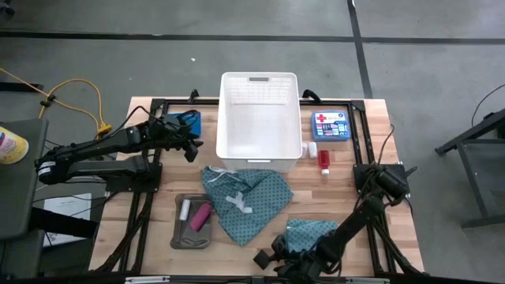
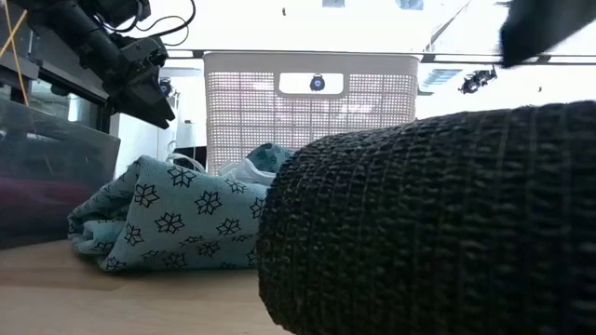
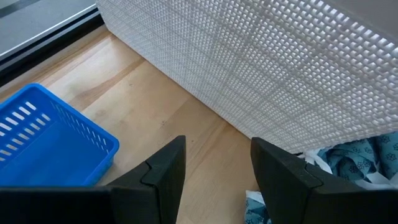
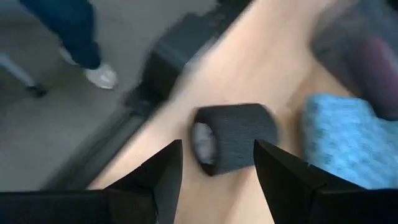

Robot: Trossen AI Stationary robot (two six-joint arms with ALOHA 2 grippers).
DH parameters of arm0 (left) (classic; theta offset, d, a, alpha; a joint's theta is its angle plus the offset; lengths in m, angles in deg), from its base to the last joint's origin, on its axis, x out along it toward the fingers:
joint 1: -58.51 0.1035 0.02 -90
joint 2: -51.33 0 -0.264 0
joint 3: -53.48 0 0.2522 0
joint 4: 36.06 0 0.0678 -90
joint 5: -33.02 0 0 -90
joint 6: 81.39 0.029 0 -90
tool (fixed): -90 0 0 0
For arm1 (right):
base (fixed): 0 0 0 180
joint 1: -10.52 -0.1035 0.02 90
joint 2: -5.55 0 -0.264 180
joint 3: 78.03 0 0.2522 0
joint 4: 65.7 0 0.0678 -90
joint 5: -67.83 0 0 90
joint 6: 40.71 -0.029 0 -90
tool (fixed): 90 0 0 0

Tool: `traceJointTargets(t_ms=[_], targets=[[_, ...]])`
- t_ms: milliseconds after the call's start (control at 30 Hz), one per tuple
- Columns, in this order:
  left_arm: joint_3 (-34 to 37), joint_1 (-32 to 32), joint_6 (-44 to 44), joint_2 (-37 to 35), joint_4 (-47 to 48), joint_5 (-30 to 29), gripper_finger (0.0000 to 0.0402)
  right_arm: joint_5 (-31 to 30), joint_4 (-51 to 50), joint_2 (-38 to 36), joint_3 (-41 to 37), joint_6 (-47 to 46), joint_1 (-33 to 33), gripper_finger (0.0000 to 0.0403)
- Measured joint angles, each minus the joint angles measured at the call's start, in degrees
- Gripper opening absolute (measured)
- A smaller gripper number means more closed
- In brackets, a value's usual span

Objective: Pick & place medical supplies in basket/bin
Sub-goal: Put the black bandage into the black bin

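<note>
Black roll (image 4: 235, 138) lies just beyond right gripper's (image 4: 217, 180) parted fingers.

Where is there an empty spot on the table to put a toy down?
Bare wood lies right of the big cloth, below the red piece. More lies between the blue basket and the white basket, but the left end effector hovers there, open. It is crowded around the tray and both cloths.
</note>
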Motion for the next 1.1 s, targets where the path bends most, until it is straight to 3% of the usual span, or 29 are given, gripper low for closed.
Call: traceJointTargets(t_ms=[133, 567, 1100], targets=[[0.0, 0.0, 0.0, 0.0, 0.0, 0.0, 0.0175, -2.6, 0.2, 0.0, 0.0, 0.2, 0.2, 0.0185], [0.0, 0.0, 0.2, 0.0, 0.0, 0.0, 0.0175, -0.7, 2.7, 2.8, 0.0, -2.7, 0.0, 0.0185], [0.0, 0.0, 0.1, 0.0, 0.0, 0.0, 0.0175, -3.5, 4.1, 2.9, 0.0, -2.4, 1.4, 0.0185]])
